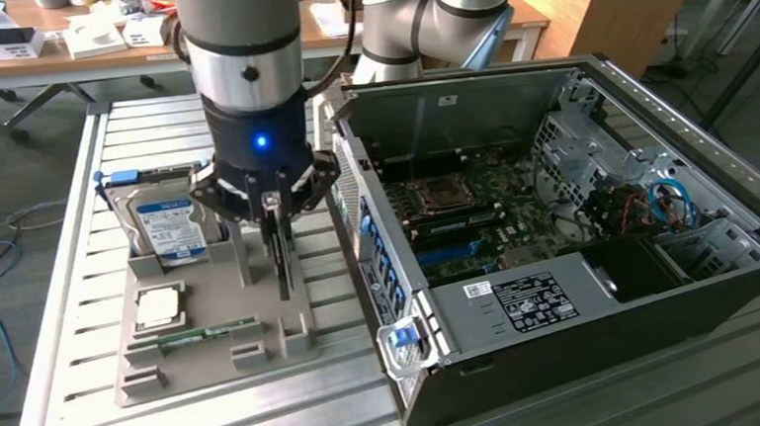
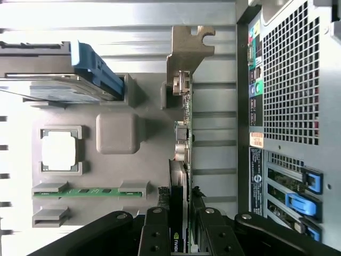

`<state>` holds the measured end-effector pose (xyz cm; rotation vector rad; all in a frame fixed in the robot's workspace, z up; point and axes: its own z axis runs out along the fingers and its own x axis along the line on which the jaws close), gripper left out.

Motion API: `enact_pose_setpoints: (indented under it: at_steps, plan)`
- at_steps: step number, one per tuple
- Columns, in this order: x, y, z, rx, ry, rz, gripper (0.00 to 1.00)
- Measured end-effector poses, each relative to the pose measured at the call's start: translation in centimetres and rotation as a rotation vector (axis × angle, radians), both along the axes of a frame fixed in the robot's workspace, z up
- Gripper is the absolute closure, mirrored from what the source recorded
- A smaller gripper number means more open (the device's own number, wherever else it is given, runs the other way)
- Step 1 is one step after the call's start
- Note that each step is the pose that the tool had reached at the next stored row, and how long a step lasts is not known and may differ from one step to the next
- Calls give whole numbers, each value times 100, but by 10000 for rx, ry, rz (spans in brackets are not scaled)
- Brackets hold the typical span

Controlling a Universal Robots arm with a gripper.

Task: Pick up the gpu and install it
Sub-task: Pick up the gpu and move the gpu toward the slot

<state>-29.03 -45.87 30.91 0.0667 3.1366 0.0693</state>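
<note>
Gripping the gpu [image 2: 184, 133] by its upper edge, with the gripper [image 2: 180, 213] closed narrowly on the board, one finger on each face. Seen held upright in the air above the side of the grey holder [image 1: 217, 354] that faces the computer case [image 1: 557, 296], pale bracket [image 2: 187, 48] at the end away from the grip.

Unlikely to snag at that bracket: seems clear of the holder posts, with nothing there to catch it and twist the board between the pads. Held well off the bracket end, so could sag or pivot now it is free of the slot.

Just beside the case's rear wall; could knock the sheet metal with a sideways drift.

Still in the holder: the RAM stick [image 1: 210, 332] near its front edge, the CPU [image 1: 160, 306] behind that, and the hard drive [image 1: 170, 226] upright at the far corner.
</note>
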Motion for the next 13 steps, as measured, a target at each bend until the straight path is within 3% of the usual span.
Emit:
enact_pose_setpoints:
  at_steps: [13]
  plan:
    - [0, 0, 526, 0, 0, 0, 74]
